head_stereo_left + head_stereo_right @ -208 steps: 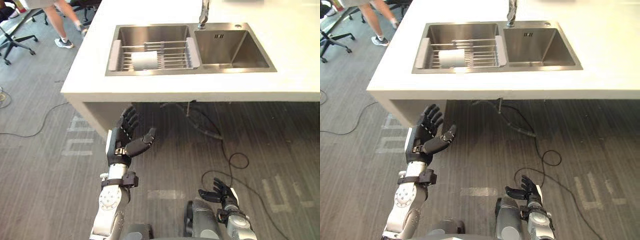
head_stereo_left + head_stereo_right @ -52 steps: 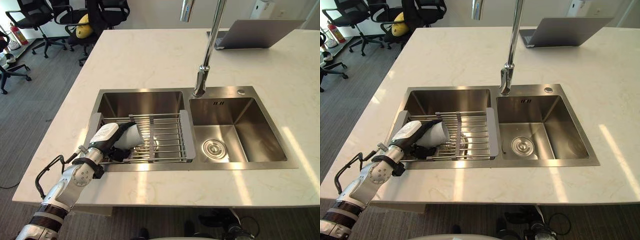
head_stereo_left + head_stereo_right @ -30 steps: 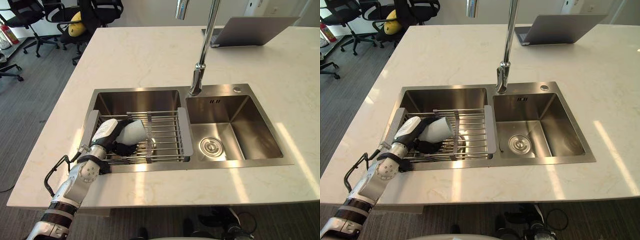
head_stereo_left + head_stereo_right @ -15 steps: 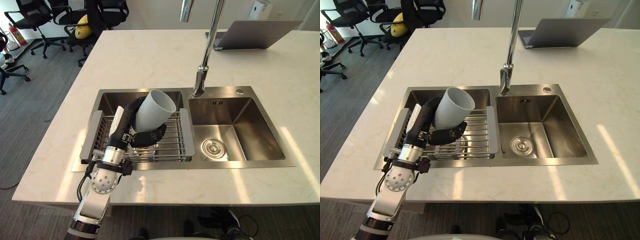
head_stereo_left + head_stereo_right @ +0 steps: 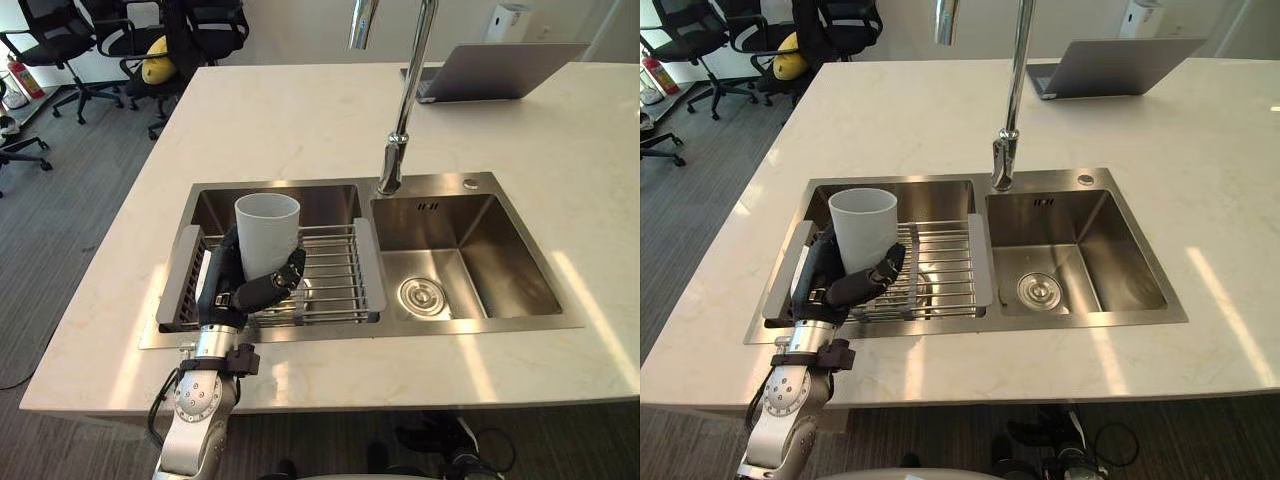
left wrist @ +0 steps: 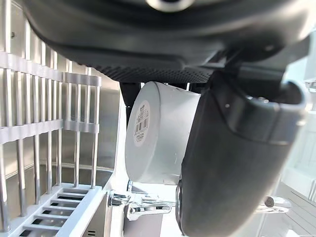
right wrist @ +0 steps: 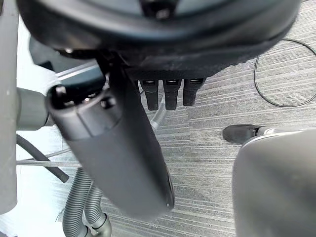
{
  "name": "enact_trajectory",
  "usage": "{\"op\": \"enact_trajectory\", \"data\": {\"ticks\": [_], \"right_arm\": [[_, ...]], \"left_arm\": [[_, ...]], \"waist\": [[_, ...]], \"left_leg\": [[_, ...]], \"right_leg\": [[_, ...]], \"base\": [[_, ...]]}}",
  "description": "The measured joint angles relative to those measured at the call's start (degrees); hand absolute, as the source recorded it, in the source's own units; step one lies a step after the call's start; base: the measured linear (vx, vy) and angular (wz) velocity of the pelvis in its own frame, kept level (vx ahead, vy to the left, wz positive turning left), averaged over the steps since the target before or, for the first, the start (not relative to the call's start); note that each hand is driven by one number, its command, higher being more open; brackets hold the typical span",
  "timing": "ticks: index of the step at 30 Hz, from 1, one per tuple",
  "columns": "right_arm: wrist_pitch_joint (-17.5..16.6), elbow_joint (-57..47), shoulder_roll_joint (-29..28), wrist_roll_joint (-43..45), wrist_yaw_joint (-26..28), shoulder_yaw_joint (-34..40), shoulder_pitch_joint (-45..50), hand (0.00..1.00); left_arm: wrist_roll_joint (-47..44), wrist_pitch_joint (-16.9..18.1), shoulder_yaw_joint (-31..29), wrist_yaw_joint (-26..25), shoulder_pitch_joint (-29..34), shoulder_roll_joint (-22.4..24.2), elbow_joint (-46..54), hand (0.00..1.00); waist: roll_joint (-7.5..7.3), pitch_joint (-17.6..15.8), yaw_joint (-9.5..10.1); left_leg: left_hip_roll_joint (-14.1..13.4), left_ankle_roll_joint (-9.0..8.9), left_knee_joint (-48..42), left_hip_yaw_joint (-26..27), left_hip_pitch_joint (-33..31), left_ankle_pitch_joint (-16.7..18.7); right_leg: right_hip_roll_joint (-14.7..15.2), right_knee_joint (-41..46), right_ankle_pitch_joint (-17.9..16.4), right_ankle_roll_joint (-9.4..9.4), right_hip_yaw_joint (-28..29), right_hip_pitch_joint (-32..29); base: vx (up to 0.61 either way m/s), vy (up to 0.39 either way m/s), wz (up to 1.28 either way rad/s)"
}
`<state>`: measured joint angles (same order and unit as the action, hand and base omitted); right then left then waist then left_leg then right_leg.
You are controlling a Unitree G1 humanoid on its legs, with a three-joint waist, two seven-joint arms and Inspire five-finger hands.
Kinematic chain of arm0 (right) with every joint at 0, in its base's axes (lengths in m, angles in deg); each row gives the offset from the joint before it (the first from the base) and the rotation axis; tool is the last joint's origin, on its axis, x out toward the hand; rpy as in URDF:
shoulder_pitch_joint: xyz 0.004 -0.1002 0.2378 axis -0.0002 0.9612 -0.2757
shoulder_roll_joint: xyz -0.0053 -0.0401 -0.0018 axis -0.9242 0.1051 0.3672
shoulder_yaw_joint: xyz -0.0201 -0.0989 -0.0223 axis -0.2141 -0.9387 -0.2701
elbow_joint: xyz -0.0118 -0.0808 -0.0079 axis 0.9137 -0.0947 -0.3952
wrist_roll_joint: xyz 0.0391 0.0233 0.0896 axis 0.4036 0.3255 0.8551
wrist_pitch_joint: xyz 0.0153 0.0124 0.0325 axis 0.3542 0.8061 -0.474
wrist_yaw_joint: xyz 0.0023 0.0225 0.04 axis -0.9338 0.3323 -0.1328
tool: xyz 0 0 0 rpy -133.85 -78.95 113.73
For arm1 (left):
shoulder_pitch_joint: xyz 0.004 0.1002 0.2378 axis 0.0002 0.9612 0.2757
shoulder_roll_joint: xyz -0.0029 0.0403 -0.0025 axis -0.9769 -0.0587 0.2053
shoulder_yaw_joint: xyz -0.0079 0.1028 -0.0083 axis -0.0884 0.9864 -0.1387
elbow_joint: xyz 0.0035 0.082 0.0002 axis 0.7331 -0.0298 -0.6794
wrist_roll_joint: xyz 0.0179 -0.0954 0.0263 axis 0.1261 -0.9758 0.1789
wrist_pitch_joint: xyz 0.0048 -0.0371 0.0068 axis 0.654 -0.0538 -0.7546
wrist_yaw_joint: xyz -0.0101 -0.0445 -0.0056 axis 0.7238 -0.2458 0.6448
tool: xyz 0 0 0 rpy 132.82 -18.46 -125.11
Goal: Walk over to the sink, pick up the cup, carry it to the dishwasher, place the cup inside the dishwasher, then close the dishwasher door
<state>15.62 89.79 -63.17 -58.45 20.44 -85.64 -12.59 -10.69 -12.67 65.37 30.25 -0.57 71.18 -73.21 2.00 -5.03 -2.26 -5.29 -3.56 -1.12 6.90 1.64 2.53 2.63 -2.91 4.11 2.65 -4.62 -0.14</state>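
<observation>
**Cup in left hand, above the sink rack**

Right hand (image 7: 163, 39): hanging low over the floor (image 7: 276, 74), fingers lying relaxed and straight, holding nothing.
Left hand (image 5: 222, 285): gripping the cup, with the thumb curling across its lower front and the fingers wrapping round behind.
Cup (image 5: 267, 230): white, standing upright in that grip, mouth up, just above the rack.
Rack (image 5: 335, 280): wire, lying across the left basin of the sink (image 5: 480, 250).
Tap (image 5: 400, 130): rising behind the basins.
Laptop (image 5: 495, 72): sitting on the far side of the counter (image 5: 300, 130).
</observation>
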Motion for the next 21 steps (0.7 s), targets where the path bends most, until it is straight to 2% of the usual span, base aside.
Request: {"op": "enact_trajectory", "data": {"ticks": [4, 7, 11, 12, 15, 16, 17, 18, 19, 20, 21], "right_arm": [[0.0, 0.0, -0.5, 2.0, -0.2, 1.4, 1.1, 0.9], [0.0, 0.0, -0.8, 2.1, -0.5, 1.9, 1.6, 0.9], [0.0, -1.1, -1.8, 2.1, -1.2, 1.8, 1.3, 0.9], [0.1, -2.0, -2.4, 2.1, -1.4, 1.7, 1.4, 0.9], [0.4, -2.5, -2.6, 2.1, -2.2, 1.8, 0.6, 0.9], [0.5, -2.6, -2.7, 2.1, -2.4, 1.7, 0.3, 0.9], [0.8, -2.6, -2.8, 2.1, -2.4, 1.7, 0.3, 0.9], [1.1, -2.6, -2.8, 2.1, -2.4, 1.6, 0.4, 0.9], [1.1, -2.6, -3.1, 2.1, -2.3, 1.5, 0.2, 0.9], [1.1, -2.7, -3.1, 2.1, -2.3, 1.4, 0.1, 0.9], [1.1, -2.6, -2.5, 2.1, -2.3, 1.4, -1.1, 0.9]], "left_arm": [[-1.6, 0.0, 0.1, 0.7, 1.1, 1.4, 0.0, 0.3], [-2.2, 0.0, 0.5, 0.6, 1.1, 3.0, 0.1, 0.3], [-2.3, 0.0, 3.5, 0.0, 1.1, 3.4, 2.8, 0.3], [-2.2, 0.0, 5.2, -0.4, 0.4, 3.5, 4.6, 0.3], [-2.1, 0.0, 7.9, -0.9, -1.7, 4.0, 7.0, 0.3], [-2.1, 0.1, 7.8, -1.0, -2.2, 3.9, 7.4, 0.3], [-2.1, 0.1, 7.8, -1.5, -2.7, 3.9, 7.5, 0.3], [-2.0, 0.1, 7.5, -1.7, -2.7, 3.9, 7.6, 0.3], [-2.0, 0.1, 6.8, -1.7, -2.6, 3.9, 8.3, 0.3], [-1.9, 0.3, 6.4, -1.8, -2.6, 4.0, 8.9, 0.3], [-1.7, 1.0, 6.2, -1.9, -2.9, 4.4, 9.4, 0.3]], "waist": [[-0.08, 0.5, 0.14], [-0.35, 0.6, 1.49], [-1.61, 0.1, 2.52], [-2.32, -0.3, 2.69], [-3.83, -1.1, 2.7], [-3.89, -1.3, 2.7], [-4.11, -1.3, 2.78], [-4.32, -1.1, 2.9], [-5.21, -0.4, 3.94], [-5.71, 0.4, 5.07], [-6.22, 1.5, 6.77]], "left_leg": [[-0.1, 0.07, -0.5, 0.1, -0.1, 0.1], [-0.4, 0.1, -2.3, 1.6, -0.6, 1.2], [-1.3, 0.33, -8.7, 4.4, -3.2, 4.5], [-1.8, 0.67, -12.2, 4.8, -5.0, 6.2], [-1.0, 2.51, -14.9, 5.0, -6.4, 6.8], [-1.0, 2.71, -15.3, 5.0, -6.5, 6.8], [-0.7, 2.91, -15.9, 4.8, -6.5, 6.8], [-0.3, 3.13, -16.4, 4.4, -6.4, 6.7], [0.0, 3.22, -17.3, 4.2, -6.9, 6.6], [0.3, 3.17, -18.5, 4.3, -8.7, 6.5], [0.4, 3.09, -19.8, 4.5, -11.8, 5.8]], "right_leg": [[0.0, 0.7, -0.3, 0.11, 0.4, -0.2], [-0.1, 3.4, -1.1, 0.16, 2.0, -1.9], [-0.2, 7.8, -2.0, 0.56, 4.8, -5.1], [0.0, 11.2, -3.2, 1.02, 5.3, -7.1], [1.7, 16.2, -5.0, 2.45, 4.4, -9.1], [2.3, 22.6, -7.9, 2.8, 3.2, -10.7], [3.6, 33.3, -12.1, 2.99, 1.0, -12.0], [4.5, 41.5, -14.5, 4.79, -0.3, -11.5], [5.0, 48.0, -16.2, 7.35, -0.4, -9.4], [4.9, 49.1, -16.8, 8.63, -0.1, -8.0], [4.1, 44.3, -19.0, 10.63, 0.6, -8.3]], "base": [[-0.02, 0.0, -0.02], [-0.04, 0.012, -0.25], [-0.05, 0.027, -0.36], [-0.13, 0.038, -0.29], [-0.15, 0.059, -0.03], [-0.13, 0.036, 0.07], [-0.09, 0.02, 0.2], [-0.1, 0.007, 0.23], [-0.12, -0.042, 0.12], [-0.14, -0.093, -0.03], [-0.18, -0.066, -0.04]]}}
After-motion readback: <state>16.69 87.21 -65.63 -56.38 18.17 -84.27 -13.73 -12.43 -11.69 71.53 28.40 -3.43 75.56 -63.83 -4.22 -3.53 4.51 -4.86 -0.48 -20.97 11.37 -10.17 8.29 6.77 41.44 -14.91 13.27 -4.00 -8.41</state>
